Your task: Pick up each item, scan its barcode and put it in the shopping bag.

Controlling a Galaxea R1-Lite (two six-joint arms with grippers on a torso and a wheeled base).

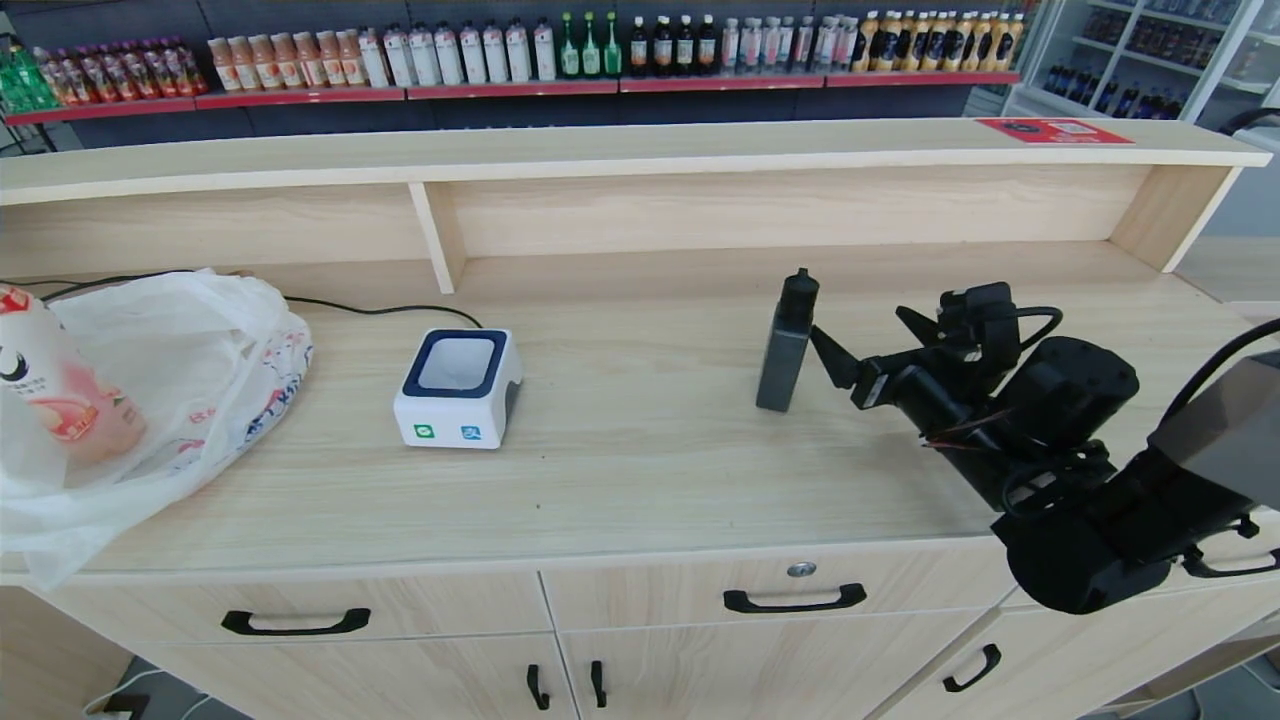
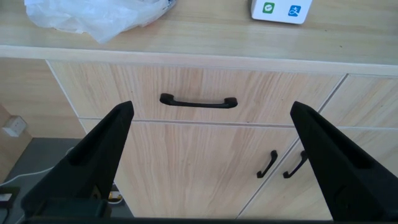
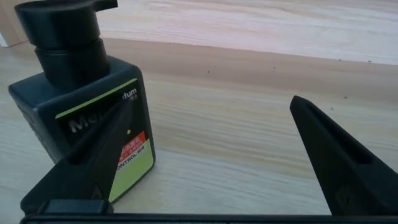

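— Where is the item you have to pick up?

— Your dark bottle stands upright on the counter, well off to the robot's right of the scanner and a little farther back than it. It has a black cap and a green and red label on its side.

— And your right gripper?

— Your right gripper sits just beyond the bottle, on the side away from the scanner, low over the counter. Its jaws are wide apart and hold nothing. In the right wrist view, one finger crosses in front of the bottle's label. You cannot tell whether it touches.

— What about the left one?

— Your left gripper hangs below the counter's edge, nearer the robot than the scanner. It faces a drawer handle. Its jaws are also spread wide, with nothing between them.

— And the bag?

— The shopping bag lies slumped on the counter to the robot's left of the scanner, near it but apart. A pink bottle shows through the thin plastic on the side far from the scanner. A black cable runs along the counter behind the scanner, toward the bag.
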